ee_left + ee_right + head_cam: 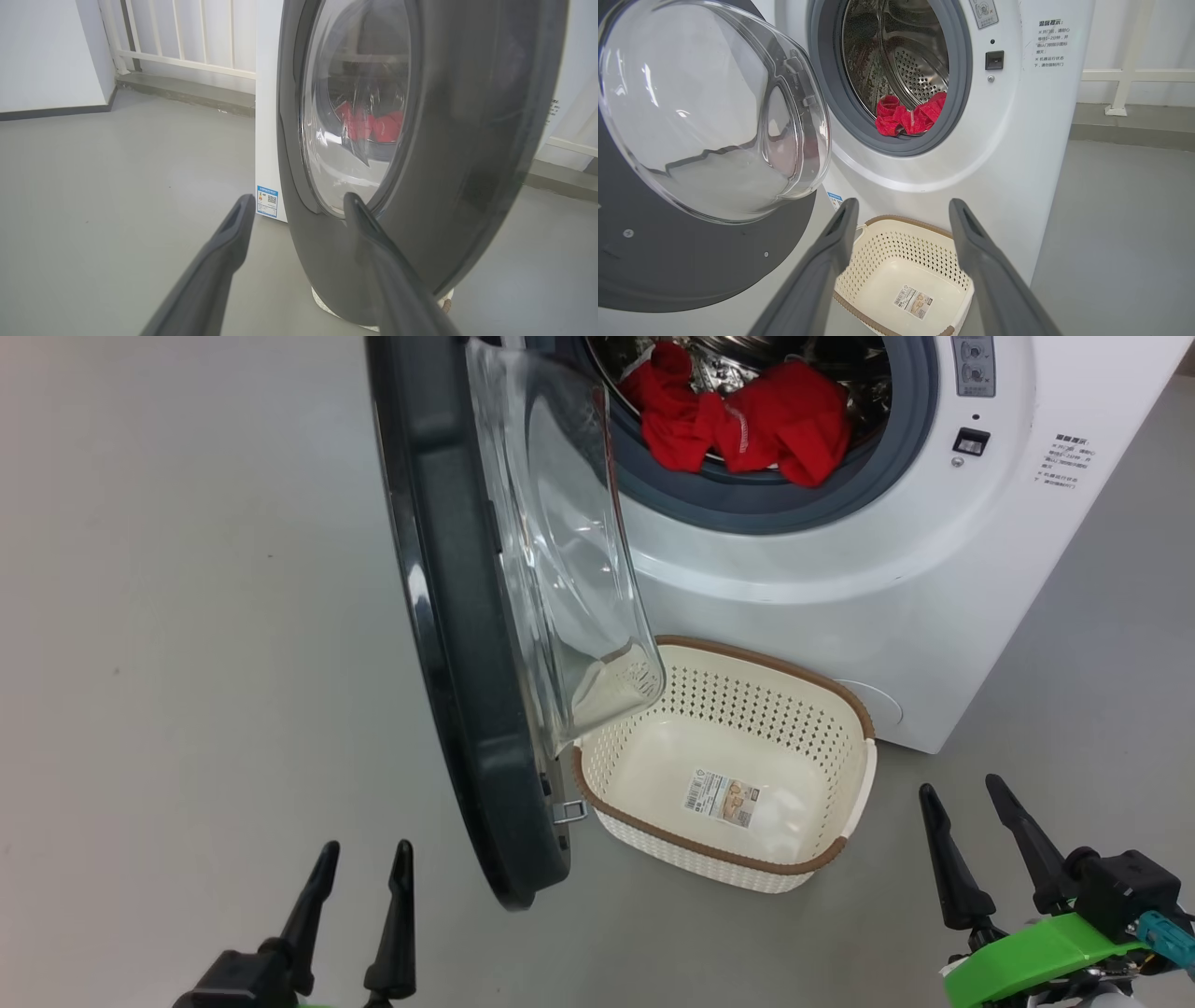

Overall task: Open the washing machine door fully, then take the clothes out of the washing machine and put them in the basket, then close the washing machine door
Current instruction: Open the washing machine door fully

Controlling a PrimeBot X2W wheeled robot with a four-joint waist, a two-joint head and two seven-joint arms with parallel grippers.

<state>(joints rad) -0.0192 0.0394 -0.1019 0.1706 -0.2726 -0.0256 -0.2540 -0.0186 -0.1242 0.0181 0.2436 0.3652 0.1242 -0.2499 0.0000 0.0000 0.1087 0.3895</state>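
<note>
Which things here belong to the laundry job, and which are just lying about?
Job: washing machine door, standing open; clothes in the drum; washing machine; basket.
Not part of it: white railing; blue label on the machine's side; sticker inside the basket.

Grey floor (187,616), smooth and faintly glossy; white railing (187,42) of upright bars on a low grey kerb (187,93); plain white wall (46,51) beside it, dark skirting (51,113) along its foot.
</note>
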